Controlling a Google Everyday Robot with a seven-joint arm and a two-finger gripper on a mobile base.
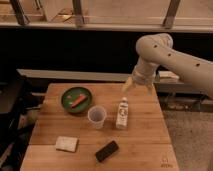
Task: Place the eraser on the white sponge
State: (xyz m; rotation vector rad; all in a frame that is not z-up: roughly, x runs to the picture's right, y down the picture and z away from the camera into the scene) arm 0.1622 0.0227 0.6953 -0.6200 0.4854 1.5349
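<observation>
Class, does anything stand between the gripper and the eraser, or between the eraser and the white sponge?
Nothing lies between the eraser and the white sponge, only bare wood. The gripper hangs open above the far table edge; the bottle sits along its line to the eraser.

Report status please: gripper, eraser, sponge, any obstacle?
Gripper open, empty, near far edge of table. Eraser flat on table, right of white sponge, apart. Nothing between them.
</observation>
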